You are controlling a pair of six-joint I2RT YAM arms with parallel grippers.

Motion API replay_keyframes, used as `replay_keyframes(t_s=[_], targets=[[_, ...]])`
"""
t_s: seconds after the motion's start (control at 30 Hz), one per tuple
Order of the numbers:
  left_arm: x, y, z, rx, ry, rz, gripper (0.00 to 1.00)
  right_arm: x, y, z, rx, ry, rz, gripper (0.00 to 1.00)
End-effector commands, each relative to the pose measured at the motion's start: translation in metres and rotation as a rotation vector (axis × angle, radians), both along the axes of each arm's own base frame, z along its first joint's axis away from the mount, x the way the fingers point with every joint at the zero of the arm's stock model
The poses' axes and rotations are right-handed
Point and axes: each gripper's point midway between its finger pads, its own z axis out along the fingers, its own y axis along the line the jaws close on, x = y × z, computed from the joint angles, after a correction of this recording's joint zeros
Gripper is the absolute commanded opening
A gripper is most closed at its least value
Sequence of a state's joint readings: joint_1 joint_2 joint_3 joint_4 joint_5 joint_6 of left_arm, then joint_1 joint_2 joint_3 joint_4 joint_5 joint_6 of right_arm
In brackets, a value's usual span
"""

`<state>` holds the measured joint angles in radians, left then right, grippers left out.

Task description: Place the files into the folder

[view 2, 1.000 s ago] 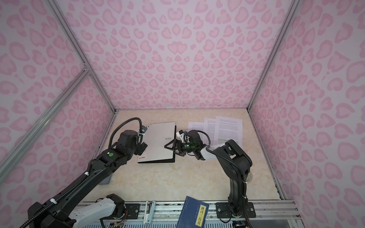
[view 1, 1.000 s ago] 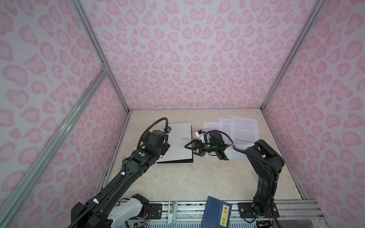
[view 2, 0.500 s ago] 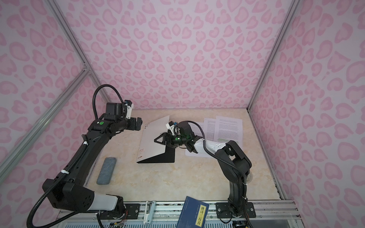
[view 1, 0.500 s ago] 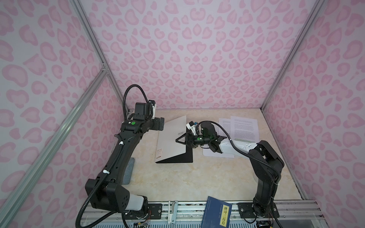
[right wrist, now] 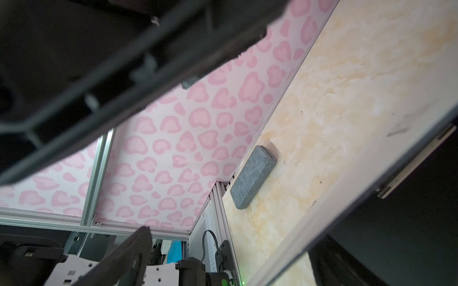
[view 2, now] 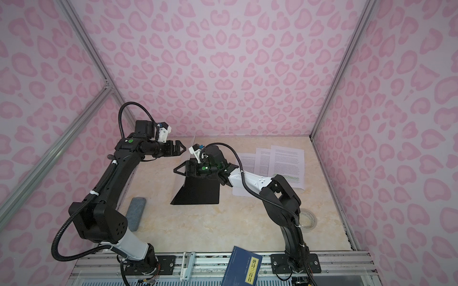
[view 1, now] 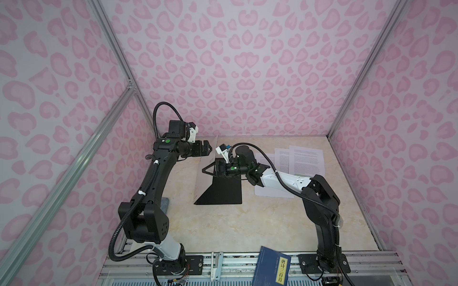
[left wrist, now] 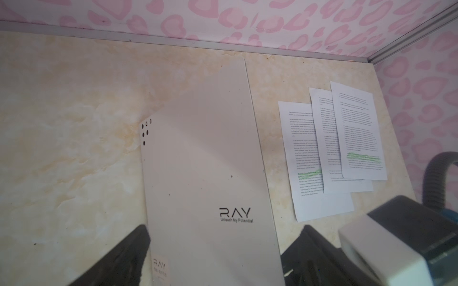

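As folder (view 1: 220,190) gapes, R gripper (view 1: 206,170) sits between covers.

Folder (view 1: 220,192): open, centre of scene. Black inside lies flat; light grey cover (left wrist: 205,168), "RAY" logo and black dots, stands nearly upright along its left edge.
Files (view 1: 306,161): three white printed sheets, some green-highlighted lines, fanned and overlapping, lying flat to the far right, small gap from Folder
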<state>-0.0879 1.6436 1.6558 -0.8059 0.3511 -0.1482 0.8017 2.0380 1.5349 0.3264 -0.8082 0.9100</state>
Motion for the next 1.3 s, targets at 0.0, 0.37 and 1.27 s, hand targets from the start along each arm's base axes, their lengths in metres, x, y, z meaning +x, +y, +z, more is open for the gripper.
replay_keyframes(t_s=[0.0, 0.37, 1.27], targets=[[0.001, -0.009, -0.003, -0.063, 0.04, -0.012, 0.97, -0.002, 0.014, 0.018, 0.078, -0.023, 0.016, 0.99], [0.008, 0.023, -0.017, 0.108, 0.067, 0.099, 0.94, -0.009, 0.027, 0.026, 0.133, -0.014, 0.046, 0.99], [-0.002, 0.066, -0.041, 0.384, 0.128, 0.137, 0.21, -0.006, -0.016, -0.018, 0.023, 0.034, 0.001, 0.99]])
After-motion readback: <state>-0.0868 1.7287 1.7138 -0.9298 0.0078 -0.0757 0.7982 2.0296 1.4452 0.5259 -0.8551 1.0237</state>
